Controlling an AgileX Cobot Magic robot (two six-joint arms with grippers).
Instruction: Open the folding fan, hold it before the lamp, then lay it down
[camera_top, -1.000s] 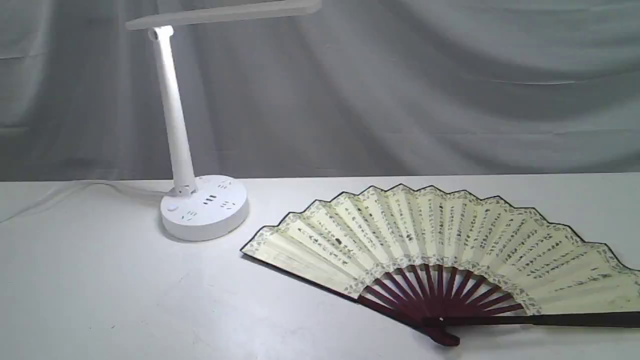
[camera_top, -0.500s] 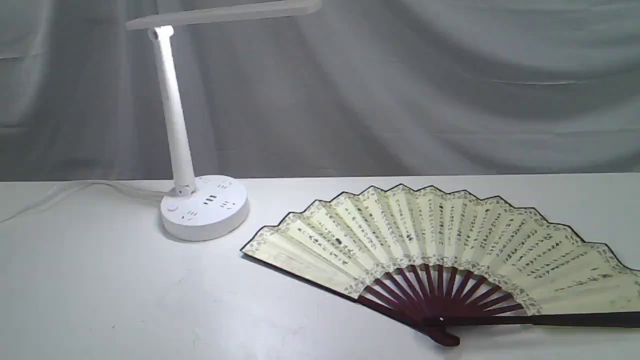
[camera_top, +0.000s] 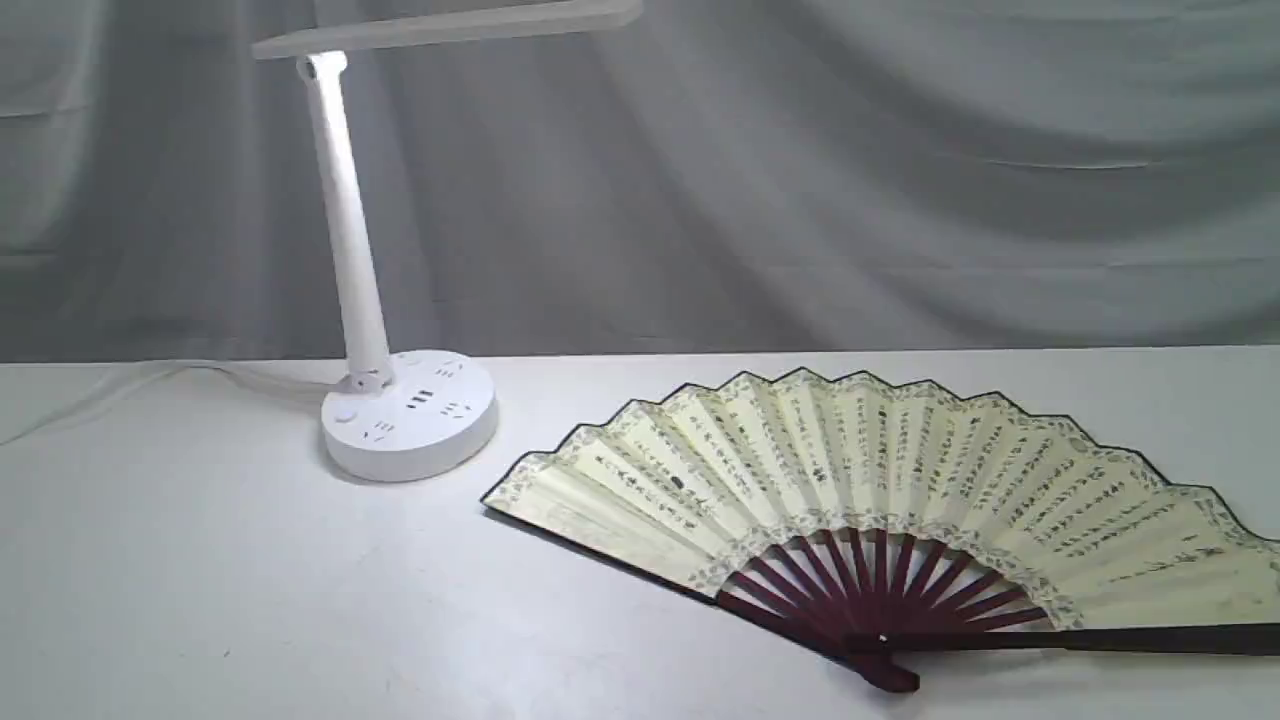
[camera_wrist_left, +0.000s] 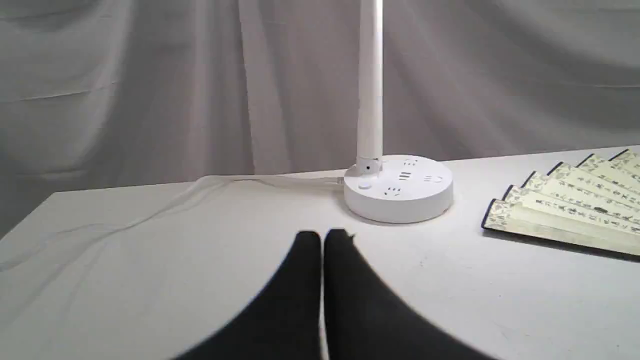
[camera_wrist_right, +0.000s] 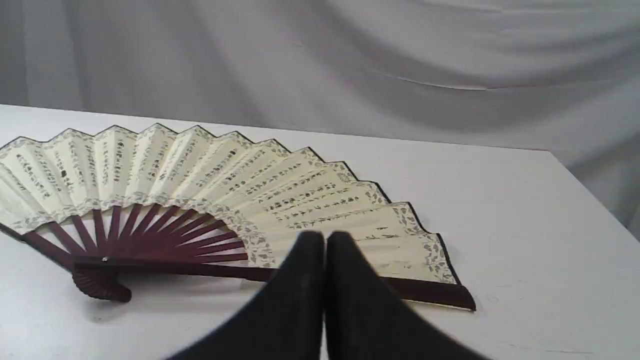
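Fan (camera_top: 860, 470), spread open, flat on table (camera_top: 200, 580) near lamp (camera_top: 408, 415).
My left gripper (camera_wrist_left: 322, 235) and right gripper (camera_wrist_right: 325, 235) sit closed, empty, apart from it; laid down as finished, I judge.

Wrinkled grey curtain (camera_top: 800, 180) hangs behind white table (camera_top: 200, 580); soft, even light.

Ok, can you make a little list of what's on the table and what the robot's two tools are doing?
folding fan: spread open, lying flat on the table, nothing holding it
lamp: stands left of the fan in the exterior view, not touching it
cable: runs from the lamp's base across the table
left tool: shut, empty, facing the lamp's base
right tool: shut, empty, facing the fan
task: fan looks already laid down
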